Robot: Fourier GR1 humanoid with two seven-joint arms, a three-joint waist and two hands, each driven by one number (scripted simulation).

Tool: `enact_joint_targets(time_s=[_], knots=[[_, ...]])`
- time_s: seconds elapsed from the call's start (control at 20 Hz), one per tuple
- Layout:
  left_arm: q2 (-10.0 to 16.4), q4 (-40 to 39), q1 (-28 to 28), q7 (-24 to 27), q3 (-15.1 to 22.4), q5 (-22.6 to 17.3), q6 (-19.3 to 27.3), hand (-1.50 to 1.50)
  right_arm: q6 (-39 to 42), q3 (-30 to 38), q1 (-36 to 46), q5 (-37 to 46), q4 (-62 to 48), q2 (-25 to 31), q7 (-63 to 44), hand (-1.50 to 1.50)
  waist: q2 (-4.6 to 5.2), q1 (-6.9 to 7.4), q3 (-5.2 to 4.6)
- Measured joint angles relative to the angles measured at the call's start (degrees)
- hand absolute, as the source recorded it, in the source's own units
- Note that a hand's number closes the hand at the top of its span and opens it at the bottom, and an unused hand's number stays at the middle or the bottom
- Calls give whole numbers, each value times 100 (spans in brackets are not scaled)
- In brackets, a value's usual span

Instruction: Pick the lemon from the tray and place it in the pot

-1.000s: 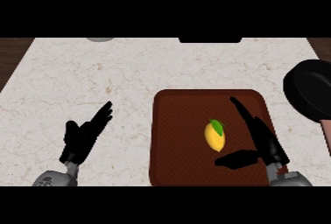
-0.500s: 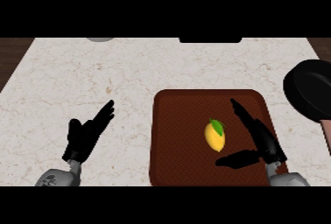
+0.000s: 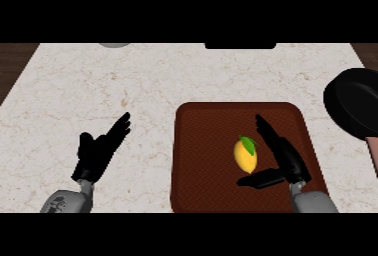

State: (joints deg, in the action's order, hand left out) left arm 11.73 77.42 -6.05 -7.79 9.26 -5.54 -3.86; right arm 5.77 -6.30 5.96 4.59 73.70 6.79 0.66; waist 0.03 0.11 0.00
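A yellow lemon (image 3: 246,156) with a green leaf (image 3: 249,144) at its upper end lies on the dark reddish-brown tray (image 3: 207,150), near the tray's middle, in the lower centre-right of the frame. The right robot hand (image 3: 284,156) hangs over the tray just right of the lemon. Its fingers (image 3: 267,131) are straight and point toward the top of the frame, and its thumb (image 3: 257,180) is spread out to the left, just below the lemon's lower end. Whether it touches the fruit cannot be told. The black pot (image 3: 358,105) sits at the right edge of the frame on the pale marbled tabletop (image 3: 184,75), apart from the tray, its pinkish handle (image 3: 373,156) running downward. The left robot hand (image 3: 100,150) rests in the lower left of the frame, fingers spread and straight, holding nothing.
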Motion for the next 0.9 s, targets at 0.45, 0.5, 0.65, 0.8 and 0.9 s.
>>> enact_joint_targets(time_s=[0.45,0.5,0.65,0.8,0.9], knots=[[-56,70,83,-14,-130,80,-164,0,-134,-32,328,505,-1060,-102,1384,150,-109,-15,-97],[-58,101,99,-33,-138,79,-175,0,-110,-13,349,501,-1123,-100,1481,150,-114,-18,-100],[-95,124,140,-16,-105,134,-174,0,-166,56,350,464,-1305,-200,1823,150,-129,-15,-112],[-100,143,145,-46,-137,123,-193,0,-137,181,366,328,-1467,-276,2135,150,-132,-15,-117],[-127,38,-9,-84,-173,153,-174,0,-170,228,406,329,-1609,-305,2412,150,-129,-29,-118]])
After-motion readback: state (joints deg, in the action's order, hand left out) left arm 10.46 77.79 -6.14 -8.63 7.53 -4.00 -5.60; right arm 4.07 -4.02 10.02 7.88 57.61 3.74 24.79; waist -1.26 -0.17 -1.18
